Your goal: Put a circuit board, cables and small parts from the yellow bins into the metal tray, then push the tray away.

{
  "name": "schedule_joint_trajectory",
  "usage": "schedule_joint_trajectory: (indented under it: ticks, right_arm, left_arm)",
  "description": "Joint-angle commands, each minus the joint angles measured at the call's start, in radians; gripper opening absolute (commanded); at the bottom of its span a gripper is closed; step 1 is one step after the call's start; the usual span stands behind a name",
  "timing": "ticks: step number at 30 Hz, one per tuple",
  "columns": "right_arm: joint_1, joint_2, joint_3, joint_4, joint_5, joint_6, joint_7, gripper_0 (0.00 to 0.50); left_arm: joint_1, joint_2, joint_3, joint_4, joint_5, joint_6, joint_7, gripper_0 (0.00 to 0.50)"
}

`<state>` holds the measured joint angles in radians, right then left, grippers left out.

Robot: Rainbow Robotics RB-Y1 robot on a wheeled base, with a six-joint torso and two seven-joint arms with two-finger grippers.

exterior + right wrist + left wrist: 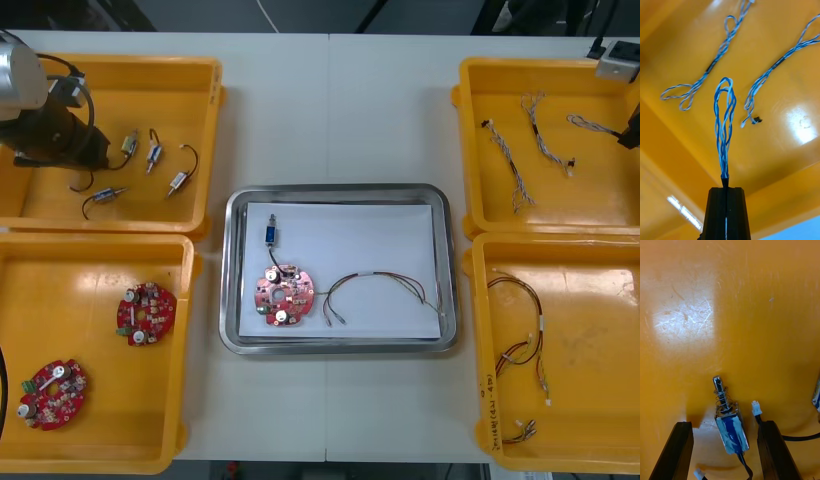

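Pinching the middle of a twisted blue and white cable [724,123] between clenched fingers, the right gripper [726,186] hangs over the far right yellow bin [472,140], with the cable's loop reaching out ahead of the tips. The hold is narrow and right at the fingertips, so a quick swing toward the metal tray [340,191] could let the cable slide out. Two more cables [703,80] of the same kind lie on the bin floor beyond. Whether the held loop is clear of that floor is hard to judge; if it drags, it could hook a neighbour and pull it along.

The left gripper [726,425] is down in the far left yellow bin [212,120]. Its fingers are spread either side of a small metal part [731,429] with a blue wrap and a spring, not gripping it. The part lies skewed between them, so closing may twist it or squirt it out. A black lead [801,437] with a white plug [756,407] sits just beside one finger and could get trapped in the squeeze.

In the tray lie a circuit board [283,294], another small part [271,236] and a looped cable [385,288].
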<state>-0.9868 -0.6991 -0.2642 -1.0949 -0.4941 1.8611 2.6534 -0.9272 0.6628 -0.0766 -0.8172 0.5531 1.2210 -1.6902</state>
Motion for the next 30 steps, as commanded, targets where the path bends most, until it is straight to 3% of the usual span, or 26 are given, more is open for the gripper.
schedule_joint_trajectory:
  ticks: [1,9,11,12,23,30]
  right_arm:
    - [0.0,-0.019,-0.04,-0.123,0.003,0.059,-0.043,0.0]
    - [-0.001,-0.019,-0.052,-0.22,-0.026,0.059,-0.062,0.0]
    - [0.0,-0.017,-0.05,-0.24,-0.034,0.059,-0.062,0.0]
    - [0.0,-0.019,-0.05,-0.25,-0.04,0.059,-0.064,0.0]
    - [0.0,-0.017,0.068,-0.347,-0.242,0.059,-0.09,0.0]
    - [0.0,-0.017,0.186,-0.445,-0.334,0.059,-0.202,0.0]
  left_arm:
    - [0.008,-0.017,-0.026,-0.007,-0.002,-0.018,-0.013,0.5]
    - [0.025,-0.017,-0.028,-0.007,0.002,-0.043,-0.017,0.5]
    - [0.025,-0.017,-0.028,-0.007,0.002,-0.044,-0.017,0.245]
    - [0.025,-0.017,-0.028,-0.007,0.002,-0.043,-0.017,0.002]
    - [0.025,-0.017,-0.023,-0.007,0.005,-0.043,-0.016,0.0]
    - [0.022,-0.003,0.026,-0.054,0.004,0.022,-0.016,0.0]
